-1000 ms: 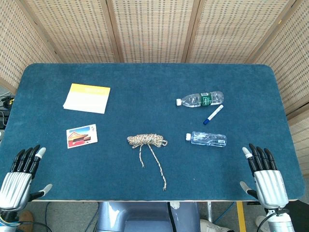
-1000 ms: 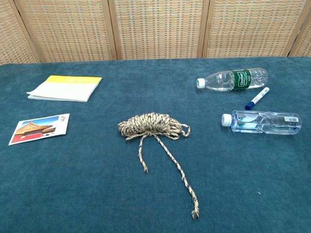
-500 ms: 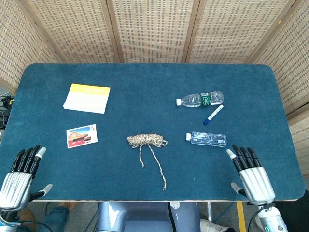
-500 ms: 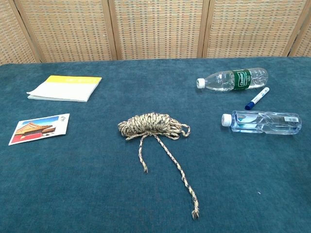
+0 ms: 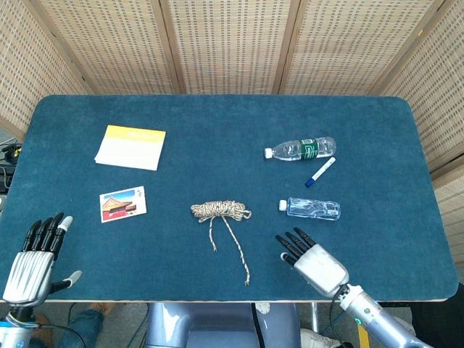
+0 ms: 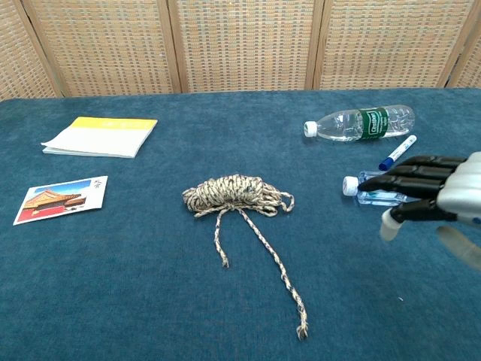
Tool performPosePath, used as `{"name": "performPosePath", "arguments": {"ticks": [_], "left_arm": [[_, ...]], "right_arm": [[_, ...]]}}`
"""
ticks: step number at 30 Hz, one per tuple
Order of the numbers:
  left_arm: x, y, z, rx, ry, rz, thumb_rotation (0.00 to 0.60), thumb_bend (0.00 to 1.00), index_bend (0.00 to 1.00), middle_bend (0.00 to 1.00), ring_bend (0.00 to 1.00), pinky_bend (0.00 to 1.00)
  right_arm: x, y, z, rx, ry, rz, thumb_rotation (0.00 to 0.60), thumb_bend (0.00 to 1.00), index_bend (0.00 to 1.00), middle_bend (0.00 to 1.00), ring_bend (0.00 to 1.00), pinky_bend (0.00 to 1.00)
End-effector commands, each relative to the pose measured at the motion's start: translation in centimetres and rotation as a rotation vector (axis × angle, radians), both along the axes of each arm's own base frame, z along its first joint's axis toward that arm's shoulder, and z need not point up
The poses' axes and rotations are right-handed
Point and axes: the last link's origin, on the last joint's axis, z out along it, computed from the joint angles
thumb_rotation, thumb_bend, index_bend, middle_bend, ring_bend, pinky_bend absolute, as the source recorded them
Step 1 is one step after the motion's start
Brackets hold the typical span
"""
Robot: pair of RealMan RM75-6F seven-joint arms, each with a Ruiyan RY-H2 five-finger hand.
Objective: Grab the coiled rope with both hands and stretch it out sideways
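The coiled rope [image 5: 220, 211] [image 6: 234, 193], braided beige and brown, lies mid-table with two loose tails running toward the front edge. My right hand [image 5: 312, 259] [image 6: 428, 192] hovers open, fingers straight and pointing left, to the right of the rope and in front of the clear bottle. It holds nothing. My left hand [image 5: 35, 259] stays open at the front left corner, fingers pointing away from me, far from the rope; the chest view does not show it.
A clear bottle [image 5: 312, 209] [image 6: 391, 189] lies just right of the rope. Behind it are a green-labelled bottle [image 5: 301, 149] [image 6: 359, 123] and a blue marker [image 5: 320, 172] [image 6: 397, 152]. A postcard [image 5: 122, 204] [image 6: 62, 198] and a yellow-edged booklet [image 5: 130, 147] [image 6: 100, 136] lie at the left.
My right hand has swung left from the front right corner toward the rope and now shows in the chest view. The left hand shifted only slightly. The rope has not moved.
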Motion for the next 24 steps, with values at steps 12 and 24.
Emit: {"name": "performPosePath", "arguments": {"ticks": [12, 24], "left_arm": [[-0.1, 0.5, -0.8, -0.014, 0.019, 0.012, 0.6, 0.0, 0.0, 0.0, 0.0, 0.0], [-0.2, 0.7, -1.1, -0.018, 0.033, 0.023, 0.6, 0.0, 0.0, 0.0, 0.0, 0.0]], "right_arm": [[3.9, -1.3, -6.2, 0.174, 0.043, 0.112, 0.6, 0.82, 0.34, 0.0, 0.0, 0.0], [5.1, -1.2, -10.7, 0.21, 0.079, 0.099, 0.6, 0.83, 0.36, 0.0, 0.0, 0.0]]}}
